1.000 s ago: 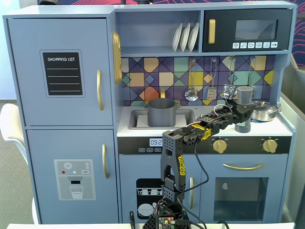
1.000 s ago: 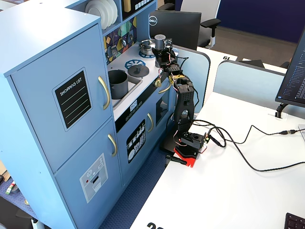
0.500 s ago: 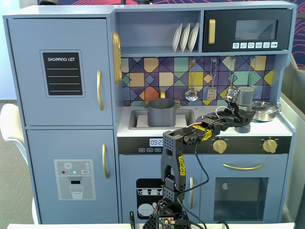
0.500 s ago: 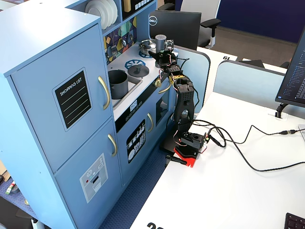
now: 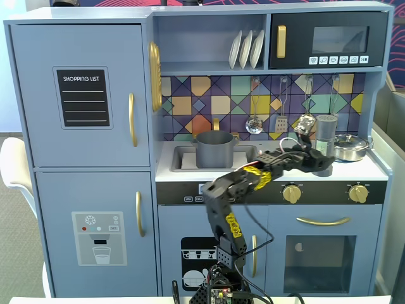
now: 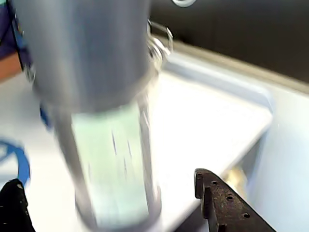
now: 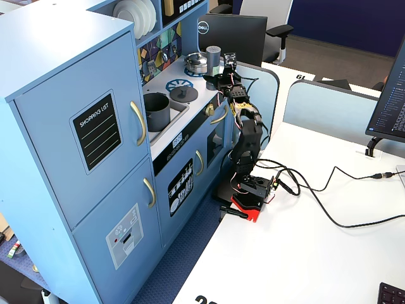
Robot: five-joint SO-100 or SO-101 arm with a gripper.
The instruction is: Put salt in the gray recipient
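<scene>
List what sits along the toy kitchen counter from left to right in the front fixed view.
Matte gray cooking pot in the sink → black robot hand → tall gray salt shaker → shiny steel pan.

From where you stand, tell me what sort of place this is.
Likely an office holding a toy play kitchen: a computer monitor and office chairs stand behind it. The arm's gripper reaches for the salt on its counter; the gray recipient sits in the sink.

Crowded stovetop, dark pot lid between

Salt stands on the right of the counter, the shiny pan just beside it and hanging utensils above; a dark pot lid lies between it and the gray pot in the sink.
</scene>
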